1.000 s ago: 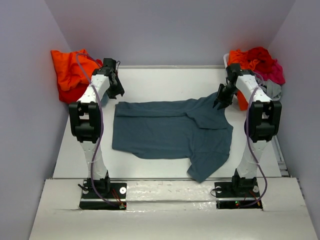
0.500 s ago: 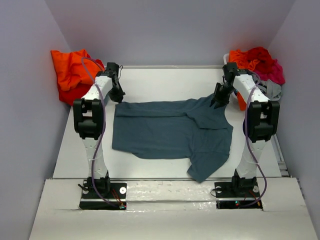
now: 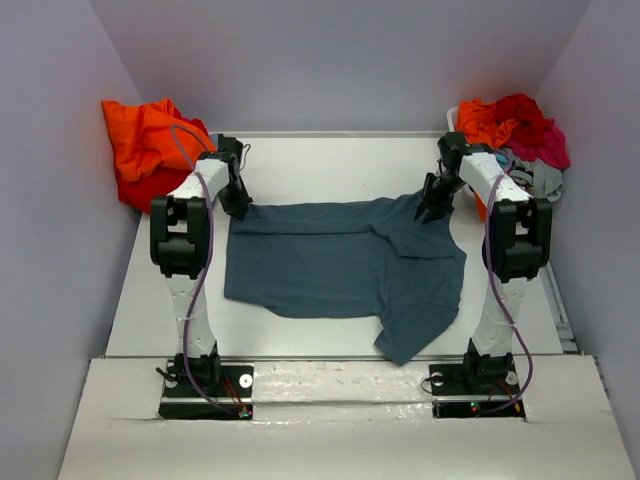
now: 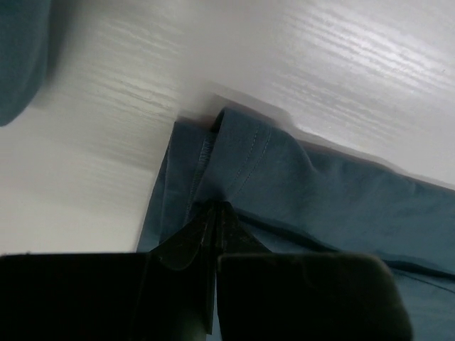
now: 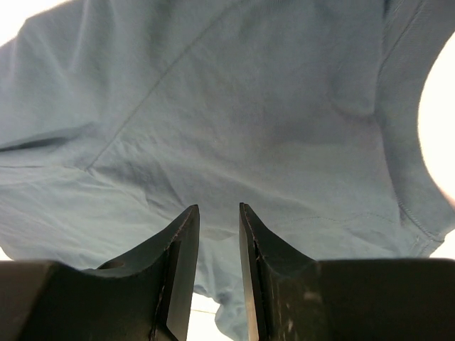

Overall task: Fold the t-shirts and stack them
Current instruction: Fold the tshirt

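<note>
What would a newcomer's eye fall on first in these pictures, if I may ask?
A slate-blue t-shirt lies spread across the middle of the white table. The left end effector is shut on its far left corner, and the right end effector is at its far right corner. Bright heaps of cloth fill the far corners: an orange pile on the left and a red and magenta pile on the right.
</note>
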Robot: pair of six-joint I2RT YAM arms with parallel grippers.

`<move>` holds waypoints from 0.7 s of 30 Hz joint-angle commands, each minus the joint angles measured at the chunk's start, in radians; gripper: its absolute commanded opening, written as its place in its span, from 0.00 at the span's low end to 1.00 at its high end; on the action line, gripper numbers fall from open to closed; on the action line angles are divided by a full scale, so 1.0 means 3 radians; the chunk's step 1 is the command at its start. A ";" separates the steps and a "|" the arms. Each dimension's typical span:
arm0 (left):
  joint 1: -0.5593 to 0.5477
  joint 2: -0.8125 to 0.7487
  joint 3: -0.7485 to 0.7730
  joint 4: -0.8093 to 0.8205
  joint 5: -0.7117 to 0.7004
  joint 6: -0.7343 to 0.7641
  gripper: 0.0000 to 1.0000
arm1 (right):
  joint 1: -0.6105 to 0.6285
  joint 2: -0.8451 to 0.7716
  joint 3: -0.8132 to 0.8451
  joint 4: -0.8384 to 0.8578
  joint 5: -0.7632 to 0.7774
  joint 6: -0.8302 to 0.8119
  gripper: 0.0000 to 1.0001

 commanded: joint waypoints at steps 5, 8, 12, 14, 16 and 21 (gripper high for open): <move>-0.0059 -0.0279 -0.0270 -0.0013 -0.0032 0.0065 0.12 | 0.0069 0.0013 -0.0054 0.0150 -0.0084 0.0030 0.35; -0.0130 -0.0340 -0.0295 -0.0034 -0.0047 0.0070 0.12 | 0.0070 0.0038 -0.0075 0.0165 -0.0089 0.0030 0.35; -0.0166 -0.0473 -0.0351 -0.0079 -0.0053 0.0060 0.12 | 0.0070 0.0069 -0.0095 0.0196 -0.0104 0.0035 0.35; -0.0196 -0.0550 -0.0372 -0.0095 -0.0063 0.0060 0.12 | 0.0100 0.0115 -0.0085 0.0191 -0.0114 0.0030 0.35; -0.0197 -0.0606 -0.0392 -0.0120 -0.0063 0.0060 0.12 | 0.0100 0.0135 -0.0085 0.0201 -0.0114 0.0030 0.35; -0.0227 -0.0810 -0.0504 -0.0177 -0.0032 0.0050 0.12 | 0.0197 0.0242 -0.0044 0.0206 -0.0130 0.0035 0.35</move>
